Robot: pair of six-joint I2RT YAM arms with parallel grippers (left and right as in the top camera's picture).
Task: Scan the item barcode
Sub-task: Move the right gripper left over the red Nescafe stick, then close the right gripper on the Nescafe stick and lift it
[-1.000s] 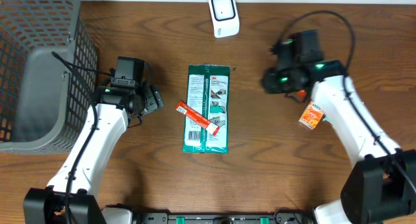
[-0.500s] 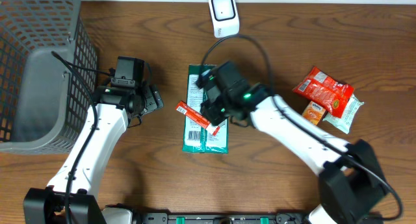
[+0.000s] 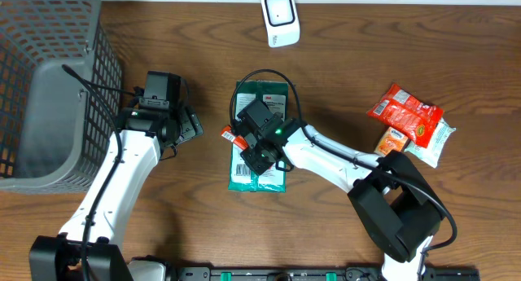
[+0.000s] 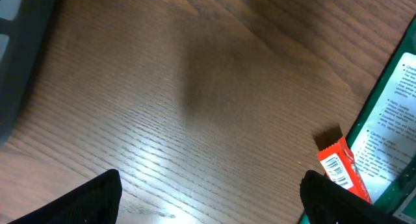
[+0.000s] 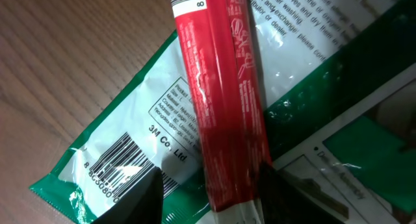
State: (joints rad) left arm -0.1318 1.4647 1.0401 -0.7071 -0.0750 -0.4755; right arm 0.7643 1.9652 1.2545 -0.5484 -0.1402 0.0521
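A thin red stick pack (image 3: pixel 229 135) lies slantwise on a green 3M package (image 3: pixel 262 180) in the middle of the table. My right gripper (image 3: pixel 262 156) hovers low over both. In the right wrist view its fingers straddle the stick pack's (image 5: pixel 224 113) near end: the right gripper (image 5: pixel 214 201) is open, with a gap on the left side. The green package's (image 5: pixel 97 152) barcode faces up beside the left finger. My left gripper (image 3: pixel 193 125) waits open left of the package. The left gripper (image 4: pixel 208 204) is empty over bare wood, the stick pack's (image 4: pixel 341 173) barcode end to its right.
A white scanner (image 3: pixel 279 19) stands at the back centre. A grey mesh basket (image 3: pixel 96 61) fills the back left. At the right lie a red snack bag (image 3: pixel 405 111), a small orange box (image 3: pixel 392 140) and a white-green packet (image 3: pixel 433 147).
My right arm has swung from the right side across to the middle and come down over the red stick pack, its jaws widening. The left arm has not moved.
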